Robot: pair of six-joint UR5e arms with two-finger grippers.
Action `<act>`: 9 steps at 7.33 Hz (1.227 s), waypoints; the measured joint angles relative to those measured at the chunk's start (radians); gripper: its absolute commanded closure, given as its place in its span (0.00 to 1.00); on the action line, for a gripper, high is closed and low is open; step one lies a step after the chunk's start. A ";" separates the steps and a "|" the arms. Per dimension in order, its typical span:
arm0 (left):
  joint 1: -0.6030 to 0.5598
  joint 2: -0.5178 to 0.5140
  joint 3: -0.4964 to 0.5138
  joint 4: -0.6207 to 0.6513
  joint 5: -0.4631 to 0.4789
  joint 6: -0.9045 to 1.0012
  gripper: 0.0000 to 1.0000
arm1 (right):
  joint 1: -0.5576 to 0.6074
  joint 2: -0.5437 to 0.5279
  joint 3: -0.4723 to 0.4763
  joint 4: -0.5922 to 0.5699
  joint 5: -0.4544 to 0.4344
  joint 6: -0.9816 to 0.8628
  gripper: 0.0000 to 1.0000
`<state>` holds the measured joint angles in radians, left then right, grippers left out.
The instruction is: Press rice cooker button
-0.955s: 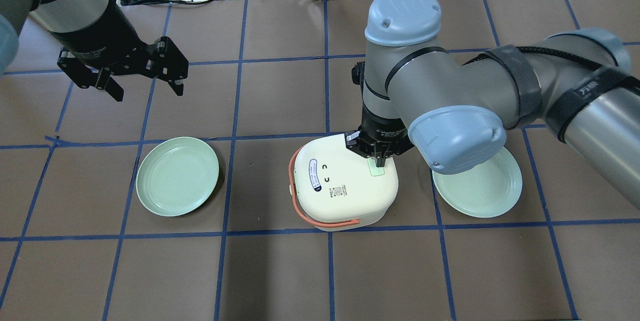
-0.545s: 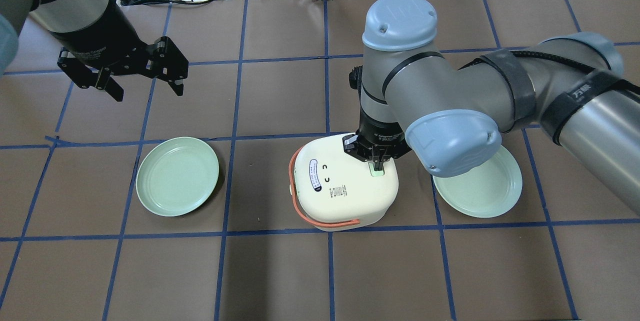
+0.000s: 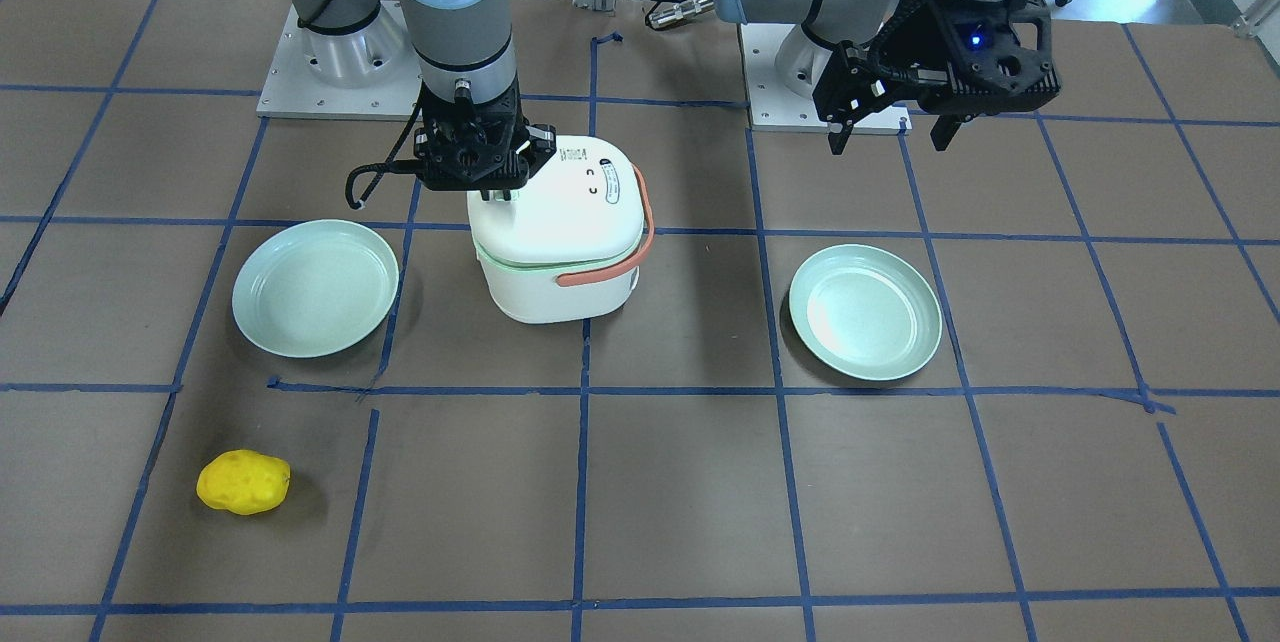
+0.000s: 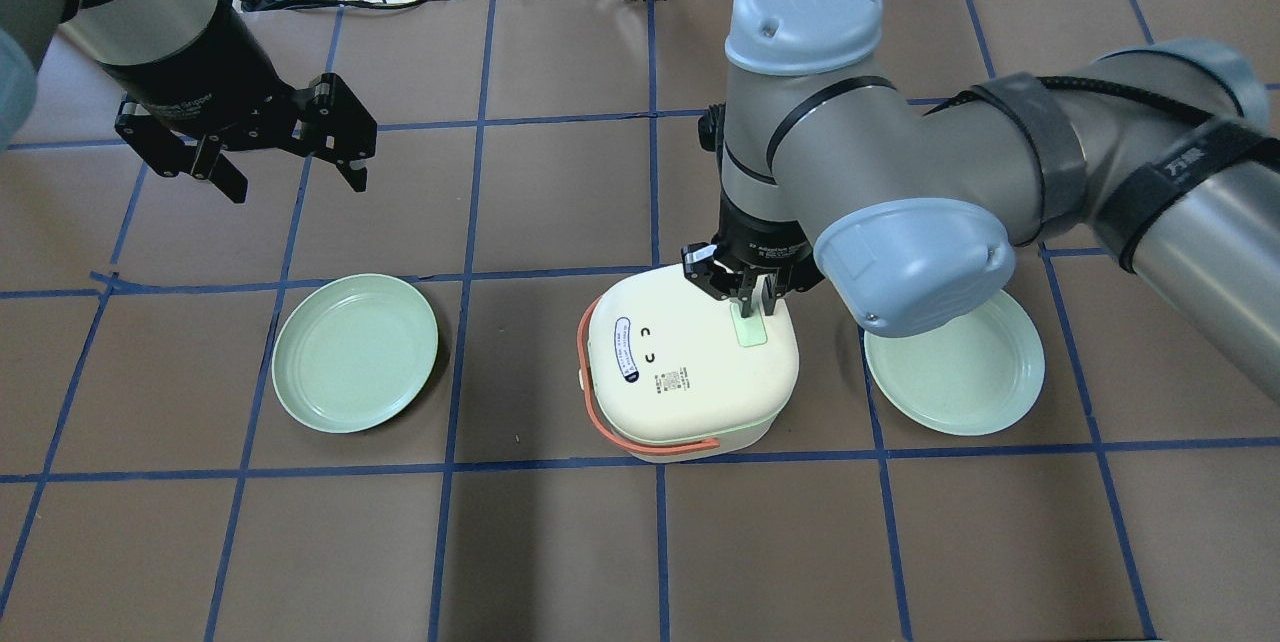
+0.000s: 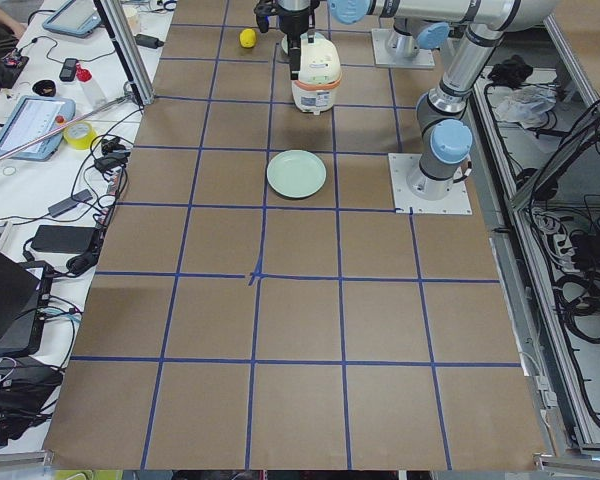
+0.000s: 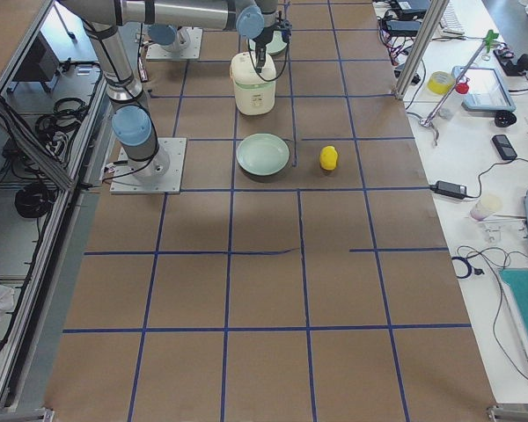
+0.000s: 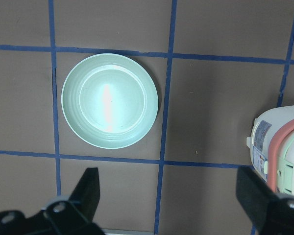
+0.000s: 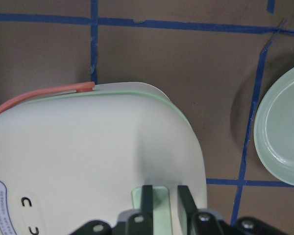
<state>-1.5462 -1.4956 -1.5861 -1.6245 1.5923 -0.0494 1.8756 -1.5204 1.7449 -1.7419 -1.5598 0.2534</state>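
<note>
- We are holding the left gripper (image 4: 298,184) above the bare table (image 4: 560,192), its jaws spread wide and gripping nothing.
- A green plate (image 4: 355,352) is lying left of the rice cooker (image 4: 680,382), apart from it.
- We are poising the right gripper (image 4: 750,300), jaws nearly together and empty, over the pale green button (image 4: 750,334) near the lid's right edge; we cannot tell whether it is touching.
- Our right arm (image 4: 900,262) is hiding part of a second plate (image 4: 960,382).
- A yellow lump (image 3: 243,482) is lying farther out, well apart from everything.
</note>
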 measured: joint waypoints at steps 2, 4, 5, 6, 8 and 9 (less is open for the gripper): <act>0.000 0.000 0.000 0.000 0.000 0.000 0.00 | -0.077 0.000 -0.134 0.084 -0.004 -0.007 0.00; 0.000 0.000 0.000 0.000 0.000 0.000 0.00 | -0.194 -0.001 -0.257 0.191 -0.004 -0.076 0.00; 0.000 0.000 0.000 0.000 0.000 0.000 0.00 | -0.232 -0.001 -0.291 0.212 -0.010 -0.132 0.00; 0.000 0.000 0.000 0.000 0.000 0.000 0.00 | -0.254 -0.002 -0.307 0.213 -0.018 -0.161 0.00; 0.000 0.000 0.000 0.000 0.000 0.000 0.00 | -0.266 -0.008 -0.312 0.180 -0.032 -0.174 0.00; 0.000 0.000 0.000 0.000 0.000 0.000 0.00 | -0.267 -0.010 -0.310 0.169 -0.034 -0.175 0.00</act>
<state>-1.5463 -1.4956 -1.5861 -1.6245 1.5923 -0.0491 1.6086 -1.5308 1.4344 -1.5730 -1.5938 0.0782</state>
